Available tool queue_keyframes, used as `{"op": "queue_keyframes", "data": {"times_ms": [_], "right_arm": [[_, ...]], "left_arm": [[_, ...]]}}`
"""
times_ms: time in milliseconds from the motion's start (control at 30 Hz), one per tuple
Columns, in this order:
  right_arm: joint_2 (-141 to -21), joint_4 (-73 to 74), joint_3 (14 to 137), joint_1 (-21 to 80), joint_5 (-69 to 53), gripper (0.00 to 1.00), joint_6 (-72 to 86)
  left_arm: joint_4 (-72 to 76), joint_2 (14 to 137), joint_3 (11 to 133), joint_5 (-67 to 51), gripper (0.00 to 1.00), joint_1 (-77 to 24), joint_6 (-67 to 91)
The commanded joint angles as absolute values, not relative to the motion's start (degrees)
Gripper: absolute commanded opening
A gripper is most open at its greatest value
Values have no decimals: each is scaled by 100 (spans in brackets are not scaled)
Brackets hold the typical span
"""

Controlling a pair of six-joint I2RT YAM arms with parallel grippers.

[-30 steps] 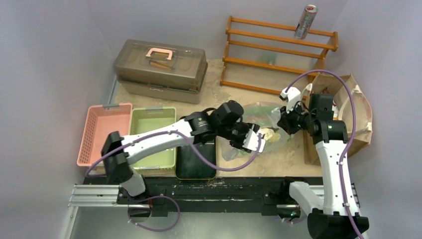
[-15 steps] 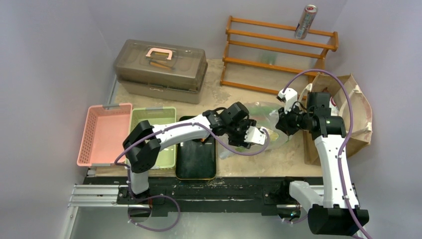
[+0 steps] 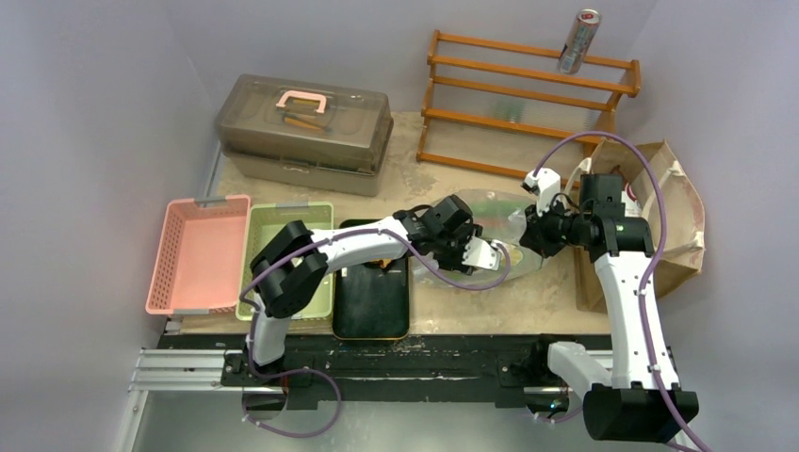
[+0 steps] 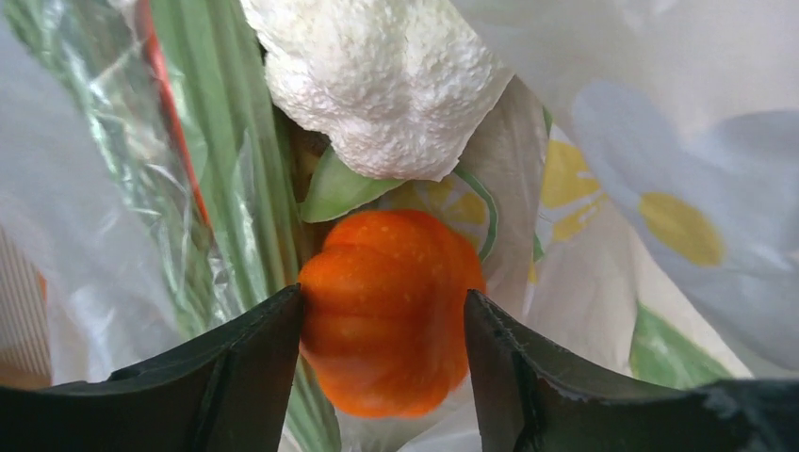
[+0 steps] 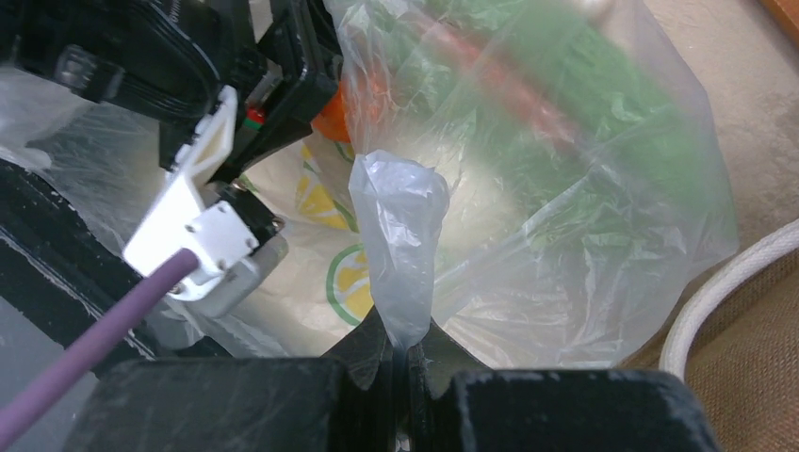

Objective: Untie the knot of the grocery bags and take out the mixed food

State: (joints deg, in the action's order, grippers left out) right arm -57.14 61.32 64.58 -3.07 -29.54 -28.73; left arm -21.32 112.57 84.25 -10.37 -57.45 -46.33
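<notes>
The transparent plastic bag (image 3: 504, 231) is seen lying on the table (image 3: 528, 301), and everything else is placed from it. Its mouth is entered from the left by the left gripper (image 3: 481, 252); in the left wrist view the fingers (image 4: 236, 367) are set partly apart with the tomato (image 4: 391, 320) between them, and they have still to close on its ribbed sides – it is merely framed, not gripped. Just beyond the tomato, deeper in the bag, the cauliflower (image 4: 377, 85) is seen touching a green leaf-like piece; long green produce (image 4: 236, 169) is pressed against the film on the left of it, though which vegetable it is cannot be told. A printed packet (image 4: 584, 188), white with yellow and green, is lying beside the tomato on the right.

At the right end of the bag a twisted neck (image 5: 400, 245) is pinched by the right gripper (image 5: 400, 363); its jaws are closed tight on the plastic, with no gap to be made out – the neck is drawn upright from them.

The brown paper bag (image 3: 674, 217) is standing just right of the plastic bag, one white loop handle (image 5: 716, 292) lying on it; a black tray (image 3: 372, 297) is set to the left of the plastic bag, under the left arm.
</notes>
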Motion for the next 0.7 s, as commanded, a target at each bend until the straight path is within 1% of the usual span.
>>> {"op": "queue_keyframes", "data": {"times_ms": [0, 67, 233, 300, 367, 433, 667], "right_arm": [[-5753, 6166, 6486, -341, -3023, 0, -2953], [-5778, 6153, 6495, -337, -3031, 0, -2951], [-5851, 6151, 6525, -341, -3037, 0, -2952], [-5861, 6144, 6541, -338, -3017, 0, -2950], [-5870, 6134, 6539, -342, -3006, 0, -2964], [-5882, 6135, 6539, -342, -2998, 0, -2979], [-5897, 6079, 6499, -335, -2993, 0, -2993]], "left_arm": [[-2181, 11629, 8412, -753, 63, -5786, -4777], [-2112, 11704, 8379, -668, 66, -5800, -4809], [-2113, 11844, 8359, -538, 65, -5860, -4934], [-2136, 11810, 8356, -499, 56, -5886, -4945], [-2247, 11717, 8381, -477, 42, -5924, -4944], [-2262, 11426, 8333, -507, 34, -5989, -4841], [-2272, 10017, 8279, -1099, 33, -6141, -4420]]}}
